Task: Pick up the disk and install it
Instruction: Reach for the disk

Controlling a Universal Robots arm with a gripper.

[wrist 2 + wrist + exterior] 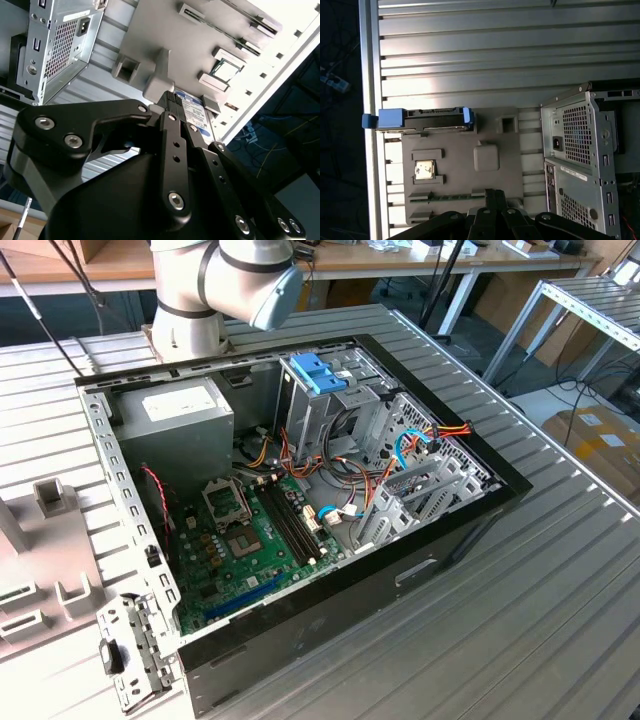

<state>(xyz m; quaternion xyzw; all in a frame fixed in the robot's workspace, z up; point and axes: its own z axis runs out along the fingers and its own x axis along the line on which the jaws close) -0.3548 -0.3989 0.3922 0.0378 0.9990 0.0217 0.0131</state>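
The disk [420, 120] stands on its edge in a slot at the far side of a grey fixture plate [460, 195], with blue rails at both of its ends. In the second wrist view its white-and-blue label [192, 111] shows just past my fingertips. My gripper [495, 196] hovers above the plate, apart from the disk and near the plate's middle. It is shut, with nothing between the fingers [172, 100]. The open computer case [300, 490] lies on the table, with a drive cage and blue latch [318, 372] at its back.
The case's rear panel [585, 165] stands beside the fixture plate. A small chip [425, 170] and a raised block [486, 156] sit on the plate. The table's edge [370, 150] runs close behind the disk. A power supply [175, 410], motherboard [250, 540] and cables fill the case.
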